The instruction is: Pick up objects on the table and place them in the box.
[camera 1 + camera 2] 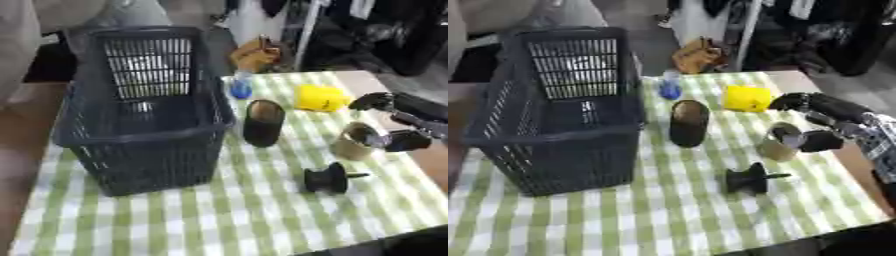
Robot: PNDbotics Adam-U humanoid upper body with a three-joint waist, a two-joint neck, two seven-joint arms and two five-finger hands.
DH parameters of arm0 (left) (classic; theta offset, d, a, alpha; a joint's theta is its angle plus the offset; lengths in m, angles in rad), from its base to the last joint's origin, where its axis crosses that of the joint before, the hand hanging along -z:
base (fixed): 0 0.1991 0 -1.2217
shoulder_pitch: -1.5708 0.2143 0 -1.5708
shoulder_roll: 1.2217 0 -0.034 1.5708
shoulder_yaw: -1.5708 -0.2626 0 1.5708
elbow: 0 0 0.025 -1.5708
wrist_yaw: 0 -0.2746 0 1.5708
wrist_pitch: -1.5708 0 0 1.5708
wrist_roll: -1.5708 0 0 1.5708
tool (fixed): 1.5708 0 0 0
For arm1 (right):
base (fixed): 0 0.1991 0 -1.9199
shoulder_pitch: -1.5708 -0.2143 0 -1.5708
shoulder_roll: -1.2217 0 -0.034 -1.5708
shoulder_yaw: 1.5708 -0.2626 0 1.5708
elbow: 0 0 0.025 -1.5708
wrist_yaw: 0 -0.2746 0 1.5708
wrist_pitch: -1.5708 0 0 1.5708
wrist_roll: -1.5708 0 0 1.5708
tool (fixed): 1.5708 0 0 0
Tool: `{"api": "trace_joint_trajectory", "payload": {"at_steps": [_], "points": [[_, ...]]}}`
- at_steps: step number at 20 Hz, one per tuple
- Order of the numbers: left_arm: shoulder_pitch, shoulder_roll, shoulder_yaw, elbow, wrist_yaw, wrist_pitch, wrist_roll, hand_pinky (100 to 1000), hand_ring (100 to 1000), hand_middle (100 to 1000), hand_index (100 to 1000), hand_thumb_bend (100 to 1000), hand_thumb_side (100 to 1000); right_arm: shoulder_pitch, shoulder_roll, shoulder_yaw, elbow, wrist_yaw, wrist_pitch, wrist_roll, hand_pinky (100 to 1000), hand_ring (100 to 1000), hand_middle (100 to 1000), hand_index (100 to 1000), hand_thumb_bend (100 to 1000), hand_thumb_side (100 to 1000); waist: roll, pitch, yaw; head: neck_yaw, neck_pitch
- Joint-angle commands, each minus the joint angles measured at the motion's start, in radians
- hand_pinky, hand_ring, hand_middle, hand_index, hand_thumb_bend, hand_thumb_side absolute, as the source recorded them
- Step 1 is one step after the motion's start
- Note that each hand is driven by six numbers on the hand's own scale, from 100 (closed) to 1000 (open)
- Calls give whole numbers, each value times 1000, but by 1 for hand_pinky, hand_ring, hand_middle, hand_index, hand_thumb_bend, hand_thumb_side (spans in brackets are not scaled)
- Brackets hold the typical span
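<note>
We see the green checked table (pixel 219 220), with the dark mesh basket (pixel 140 130) on its left side. Right of it stands a black cylinder (pixel 262 122); farther right lies a yellow block (pixel 321 97). Our right hand (pixel 820 130) is open at the right edge of the tan tape roll (pixel 354 142). Nearer, a black spool (pixel 328 178); far, a blue bottle (pixel 240 86).

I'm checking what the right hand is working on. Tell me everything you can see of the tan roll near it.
The tan roll is a short, wide ring, like a tape roll, with a dark hollow centre. It looks like paper or tape, though the material is unclear. It sits tilted on the checked tablecloth, right of the dark upright cylinder and below the yellow object. The right hand is at its right edge, a finger seemingly at its opening.
</note>
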State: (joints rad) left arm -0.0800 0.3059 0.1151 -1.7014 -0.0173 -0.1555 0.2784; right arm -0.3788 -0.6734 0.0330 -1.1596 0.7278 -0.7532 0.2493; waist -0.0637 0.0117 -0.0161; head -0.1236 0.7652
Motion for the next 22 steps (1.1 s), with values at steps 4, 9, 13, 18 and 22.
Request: {"api": "trace_joint_trajectory", "payload": {"at_steps": [4, 9, 13, 18, 22], "points": [[-12, 9, 3, -11, 0, -1, -3, 388, 798, 730, 802, 416, 927, -25, -30, 8, 42, 55, -21, -5, 789, 812, 814, 922, 248, 665, 15, 2, 2, -3, 5], [-12, 9, 3, -11, 1, -1, -5, 388, 797, 730, 802, 415, 928, -33, -33, 17, 76, 81, -35, 0, 800, 826, 832, 928, 272, 697, 15, 1, 4, -4, 5], [-12, 10, 2, -10, 1, -1, -6, 388, 796, 730, 802, 416, 928, -49, -36, 34, 118, 107, -53, 15, 807, 835, 849, 932, 290, 724, 15, 0, 5, -9, 5], [-12, 10, 2, -10, 0, 0, -7, 387, 796, 730, 802, 416, 928, -74, -37, 67, 178, 161, -82, 27, 820, 851, 873, 939, 340, 759, 15, 0, 7, -14, 5], [-12, 11, 1, -10, 0, 0, -8, 387, 796, 730, 802, 416, 928, -101, -30, 95, 229, 251, -111, 17, 832, 865, 891, 947, 382, 779, 15, 0, 7, -13, 5]]}}
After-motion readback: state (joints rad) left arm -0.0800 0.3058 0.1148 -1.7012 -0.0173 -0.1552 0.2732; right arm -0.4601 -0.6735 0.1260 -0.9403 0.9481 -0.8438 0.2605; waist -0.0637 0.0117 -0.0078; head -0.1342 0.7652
